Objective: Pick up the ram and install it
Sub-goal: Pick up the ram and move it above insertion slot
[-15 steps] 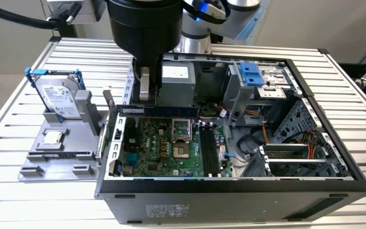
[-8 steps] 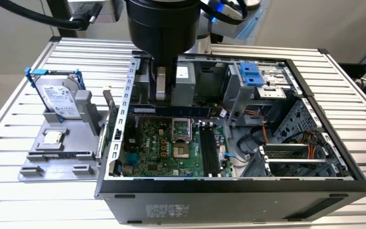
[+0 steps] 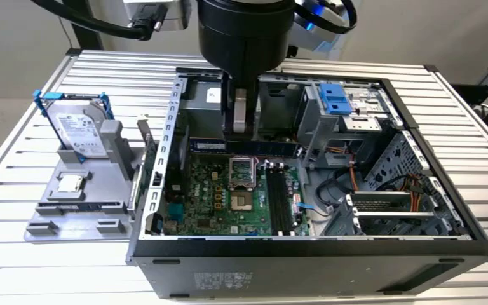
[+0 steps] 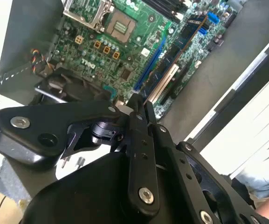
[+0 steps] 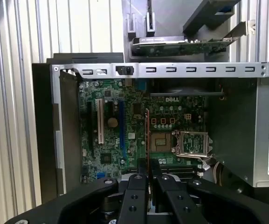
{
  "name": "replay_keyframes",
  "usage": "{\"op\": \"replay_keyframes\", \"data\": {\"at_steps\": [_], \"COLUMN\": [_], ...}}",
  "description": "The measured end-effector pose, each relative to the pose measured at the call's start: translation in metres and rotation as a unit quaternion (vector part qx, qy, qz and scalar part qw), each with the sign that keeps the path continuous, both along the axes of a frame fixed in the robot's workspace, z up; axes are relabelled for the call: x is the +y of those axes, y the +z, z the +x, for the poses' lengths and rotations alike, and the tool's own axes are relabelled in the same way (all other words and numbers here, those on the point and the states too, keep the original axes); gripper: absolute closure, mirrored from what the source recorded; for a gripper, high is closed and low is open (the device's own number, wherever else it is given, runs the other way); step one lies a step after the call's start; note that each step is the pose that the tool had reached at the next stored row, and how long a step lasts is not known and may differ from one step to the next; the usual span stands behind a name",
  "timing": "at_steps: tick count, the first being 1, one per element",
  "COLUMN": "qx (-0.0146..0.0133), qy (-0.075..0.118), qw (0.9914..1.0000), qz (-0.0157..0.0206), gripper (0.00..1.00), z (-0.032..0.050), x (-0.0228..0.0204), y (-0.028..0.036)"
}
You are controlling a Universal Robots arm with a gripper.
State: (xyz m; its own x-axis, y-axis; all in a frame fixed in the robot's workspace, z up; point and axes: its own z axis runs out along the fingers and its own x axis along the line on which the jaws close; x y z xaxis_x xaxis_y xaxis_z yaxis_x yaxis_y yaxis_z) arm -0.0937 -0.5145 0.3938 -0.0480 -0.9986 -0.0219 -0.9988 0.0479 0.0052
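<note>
While the gripper's (image 3: 242, 133) jaws pinch the ram (image 3: 210, 145) over the motherboard (image 3: 227, 203), installing seems in hand; seating needs alignment with the slots (image 3: 278, 197).

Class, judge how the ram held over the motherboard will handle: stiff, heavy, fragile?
Probably stiff: the ram juts straight out either side of the gripper without sagging. Likely light, being a thin flat board. Possibly fragile: it is bare circuit board, so hard pushing seems risky.
</note>
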Motion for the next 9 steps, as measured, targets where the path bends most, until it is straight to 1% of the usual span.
{"op": "replay_keyframes", "data": {"at_steps": [9], "qx": [0.0000], "qy": [-0.005], "qw": [0.99999], "qz": [0.0000], "gripper": [1.00], "z": [0.0239], "x": [0.0014], "y": [0.0000]}}
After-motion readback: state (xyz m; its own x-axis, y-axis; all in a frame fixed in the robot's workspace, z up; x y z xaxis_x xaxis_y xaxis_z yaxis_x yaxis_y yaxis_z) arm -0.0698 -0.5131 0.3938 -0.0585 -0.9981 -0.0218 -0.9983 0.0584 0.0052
